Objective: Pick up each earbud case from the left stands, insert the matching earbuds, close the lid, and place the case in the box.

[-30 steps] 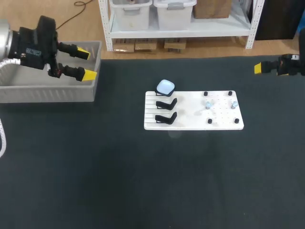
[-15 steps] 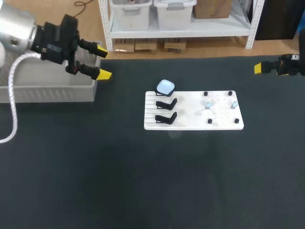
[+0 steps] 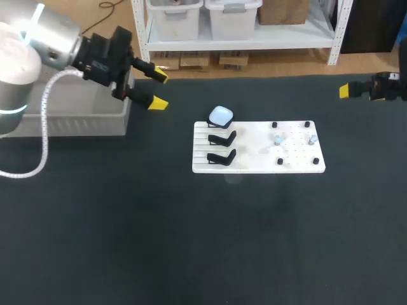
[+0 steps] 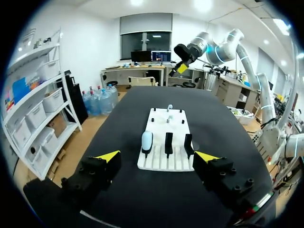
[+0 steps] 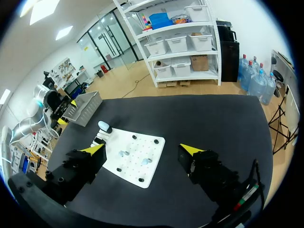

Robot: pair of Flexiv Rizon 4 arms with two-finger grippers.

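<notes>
In the head view the right arm point(image 3: 389, 87) is cut off by the edge at 3 o'clock. Only one yellow tip of its fingers point(image 3: 344, 91) shows clearly, and of the second just a thin edge can be made out. The left arm point(image 3: 57, 47) is cut off at 10 o'clock and covers much of the grey box point(image 3: 82, 124), whose inside can be seen only in part. The earbuds point(image 3: 278, 139) at the 3 o'clock end of the white board point(image 3: 254, 162) are pale specks, perhaps two pairs, too small to count. The lid of the case point(image 3: 220, 115) is down.
</notes>
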